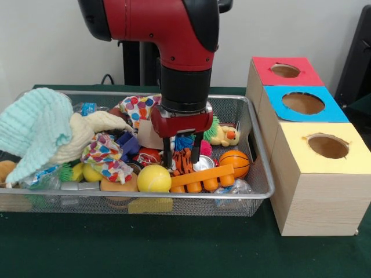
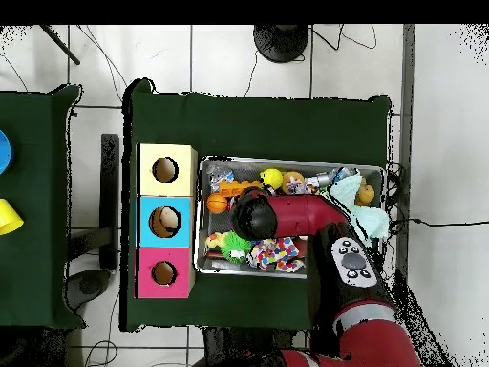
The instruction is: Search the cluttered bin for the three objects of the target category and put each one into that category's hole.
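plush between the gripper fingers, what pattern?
Orange with black tiger stripes; front view shows it best, under the gripper.

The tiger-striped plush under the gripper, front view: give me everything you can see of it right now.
The tiger-striped plush is a small soft toy, orange with black stripes, fabric by its look. It sits between the two dark fingers of the gripper, which stand either side of it; whether they press it I cannot tell. It lies in the wire mesh bin, above an orange plastic bar, beside a shiny metal lid and blue fuzz. Its head and limbs cannot be made out. The overhead view hides it under the arm.
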Robot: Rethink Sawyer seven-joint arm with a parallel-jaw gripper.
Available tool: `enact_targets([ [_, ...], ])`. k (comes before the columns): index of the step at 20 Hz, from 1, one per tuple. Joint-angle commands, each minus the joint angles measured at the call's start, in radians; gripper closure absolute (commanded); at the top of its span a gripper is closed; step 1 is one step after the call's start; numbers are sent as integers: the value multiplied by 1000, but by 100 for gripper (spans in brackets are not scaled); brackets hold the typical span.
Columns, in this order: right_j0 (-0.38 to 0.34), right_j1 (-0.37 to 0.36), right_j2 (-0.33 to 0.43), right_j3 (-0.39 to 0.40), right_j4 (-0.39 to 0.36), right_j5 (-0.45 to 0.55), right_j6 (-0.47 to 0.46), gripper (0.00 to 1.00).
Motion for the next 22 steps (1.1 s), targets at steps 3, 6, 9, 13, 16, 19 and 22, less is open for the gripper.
enact_targets([
  [3,20,50,-4,-18,-10,-53,144,0],
  [6,23,53,-5,-21,-10,-53,142,0],
  [9,19,55,-2,-27,-2,-43,142,0],
  [13,8,57,9,-24,7,-37,139,100],
  [16,5,54,10,-17,4,-41,138,100],
  [19,2,52,11,-14,5,-35,135,100],
  [22,7,52,3,-14,7,-42,146,100],
])
